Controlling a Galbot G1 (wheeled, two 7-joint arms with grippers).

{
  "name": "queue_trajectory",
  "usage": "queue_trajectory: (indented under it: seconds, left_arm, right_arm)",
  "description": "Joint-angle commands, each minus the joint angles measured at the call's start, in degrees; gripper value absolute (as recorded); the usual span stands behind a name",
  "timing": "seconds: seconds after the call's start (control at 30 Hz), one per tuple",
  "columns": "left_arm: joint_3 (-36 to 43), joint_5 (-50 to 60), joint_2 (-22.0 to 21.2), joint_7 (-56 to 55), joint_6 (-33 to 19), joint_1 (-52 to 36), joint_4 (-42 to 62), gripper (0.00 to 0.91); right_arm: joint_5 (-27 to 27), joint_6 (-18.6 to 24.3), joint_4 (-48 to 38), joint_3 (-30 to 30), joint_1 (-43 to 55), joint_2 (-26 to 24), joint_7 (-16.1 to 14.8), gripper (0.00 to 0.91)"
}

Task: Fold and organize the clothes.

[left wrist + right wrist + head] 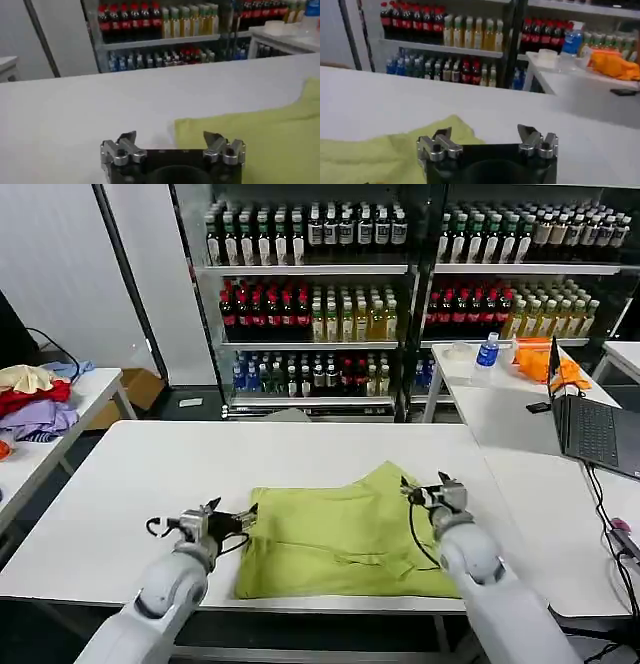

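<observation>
The lime T-shirt (345, 534) lies on the white table (150, 474) in front of me, toward the near edge and a little right of centre — already doubled into a rough rectangle, with one loose flap poking out at its far right corner. My left gripper (243, 519) sits low at the shirt's left edge, near the far-left corner; the left wrist view shows its fingers (126, 142) spread apart with nothing between them, the cloth's corner (182, 125) lying just ahead of the right-hand finger. My right gripper (412, 491) is at the far right corner, by that loose flap, and its fingers (442, 137) are likewise apart and empty, the yellow-green fabric (385, 150) reaching under one of them. I read the placement this way: one gripper at each far corner, both low to the table, so that the two can pinch the far edge together and carry it over evenly — a lopsided grab would skew the fold. The shirt is set square to me, which keeps the edges parallel to my reach. The fold looks partway done; the flap still wants tucking. The heap of red, purple and cream garments (35, 399) on the side table at far left, and the orange cloth (540, 362) on the far right table beside the laptop (590, 429), are well apart from this work.
</observation>
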Motion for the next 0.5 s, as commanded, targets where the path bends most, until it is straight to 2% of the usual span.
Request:
queue_trajectory:
  seconds: [0.03, 0.2, 0.23, 0.27, 0.3, 0.33, 0.37, 0.4, 0.43, 0.47, 0.5]
  left_arm:
    - [6.9, -0.1, -2.6, -0.1, 0.1, -13.2, 15.6, 0.907]
    - [7.3, -0.2, -3.2, 0.0, 0.1, -13.1, 16.3, 0.907]
    - [7.3, -0.2, -3.2, 0.1, 0.1, -13.1, 16.3, 0.846]
    - [7.4, -0.2, -3.4, 0.1, 0.1, -13.1, 16.5, 0.736]
    - [7.4, -0.1, -3.4, 0.1, 0.1, -13.1, 16.6, 0.403]
    - [7.5, -0.1, -3.5, 0.1, 0.1, -13.1, 16.7, 0.282]
    - [7.5, -0.1, -3.6, 0.3, 0.1, -13.0, 16.8, 0.091]
    - [7.5, -0.2, -3.6, 0.4, 0.1, -12.9, 16.8, 0.050]
    - [7.5, -0.2, -3.6, 0.5, 0.1, -12.8, 16.9, 0.030]
    - [7.5, -0.2, -3.6, 0.6, 0.1, -12.6, 16.9, 0.020]
    - [7.5, -0.2, -3.6, 0.7, 0.1, -12.5, 16.8, 0.030]
  right_arm:
    - [2.5, -0.3, -15.4, -5.2, 12.3, 3.6, -0.3, 0.907]
    - [3.8, -0.3, -19.2, -6.0, 14.2, 5.5, -1.0, 0.907]
    - [4.1, -0.3, -20.0, -6.2, 14.5, 5.8, -1.2, 0.907]
    - [4.3, -0.3, -20.9, -6.5, 14.8, 6.2, -1.5, 0.907]
    - [4.5, -0.3, -21.8, -6.6, 15.0, 6.4, -1.6, 0.907]
    - [4.6, -0.3, -23.0, -6.8, 15.2, 6.9, -1.6, 0.907]
    - [4.8, -0.3, -23.4, -7.0, 15.2, 7.2, -1.6, 0.907]
    - [5.0, -0.3, -24.1, -7.2, 15.2, 7.4, -1.7, 0.826]
    - [5.0, -0.3, -24.4, -7.4, 15.0, 7.5, -1.8, 0.534]
    - [5.0, -0.3, -24.3, -7.6, 14.8, 7.6, -1.8, 0.353]
    - [5.0, -0.3, -24.3, -7.7, 14.6, 7.6, -1.9, 0.040]
